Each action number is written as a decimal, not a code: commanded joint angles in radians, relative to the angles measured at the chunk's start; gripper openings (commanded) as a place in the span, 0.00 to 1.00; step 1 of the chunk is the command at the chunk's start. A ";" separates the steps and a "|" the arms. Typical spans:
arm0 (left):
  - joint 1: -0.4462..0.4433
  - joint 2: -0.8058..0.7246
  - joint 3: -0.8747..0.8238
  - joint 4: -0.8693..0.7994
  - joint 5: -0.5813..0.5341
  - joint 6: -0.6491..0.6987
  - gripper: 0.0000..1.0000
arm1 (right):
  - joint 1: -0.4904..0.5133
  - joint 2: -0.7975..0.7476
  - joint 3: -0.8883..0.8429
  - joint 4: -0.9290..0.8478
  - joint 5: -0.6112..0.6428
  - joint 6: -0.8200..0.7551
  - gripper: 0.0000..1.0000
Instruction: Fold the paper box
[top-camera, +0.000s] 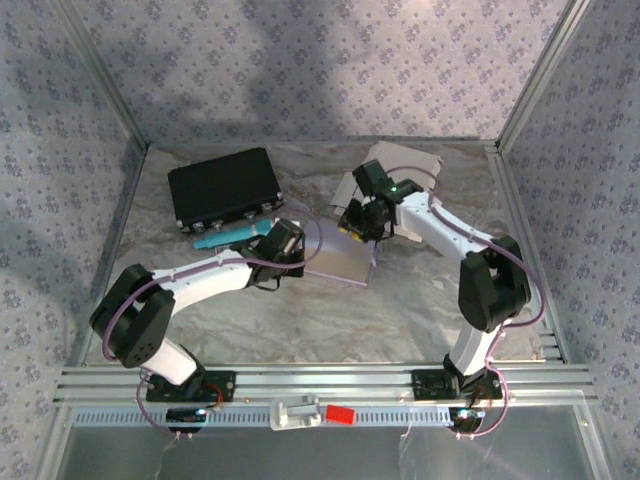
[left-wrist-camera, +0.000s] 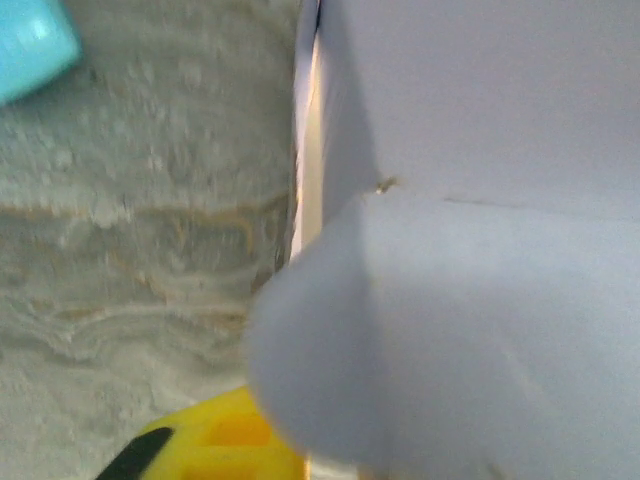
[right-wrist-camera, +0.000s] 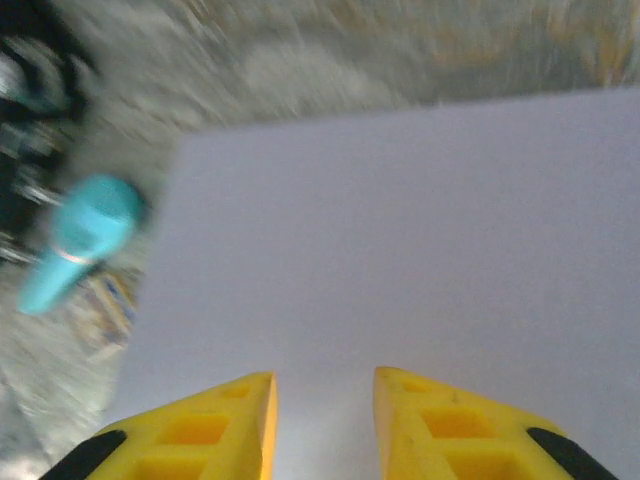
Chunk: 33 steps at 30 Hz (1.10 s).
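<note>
Marbled desk (top-camera: 300, 325) between flower-papered walls (top-camera: 300, 70): the paper box (top-camera: 340, 266), a flat pale sheet, lies at its centre. Left arm (top-camera: 200, 270) reaches to the sheet's left edge, and I cannot tell whether its jaws are open or closed; right arm (top-camera: 440, 228) leans in from the right, jaws parted over the sheet.

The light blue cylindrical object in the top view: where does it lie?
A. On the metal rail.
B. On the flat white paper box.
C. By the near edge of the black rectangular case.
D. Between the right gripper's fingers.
C: the light blue cylindrical object lies along the near edge of the black rectangular case, left of the flat white paper box.
</note>
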 joint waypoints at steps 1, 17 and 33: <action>-0.014 -0.057 -0.064 -0.036 0.040 -0.076 0.26 | 0.028 0.032 -0.044 -0.001 -0.047 -0.046 0.30; 0.053 -0.346 0.047 -0.367 0.074 -0.195 0.52 | 0.048 0.056 -0.104 0.013 -0.026 -0.061 0.28; 0.250 0.187 0.459 -0.471 0.322 0.066 0.55 | 0.068 0.062 -0.119 -0.024 -0.003 -0.129 0.29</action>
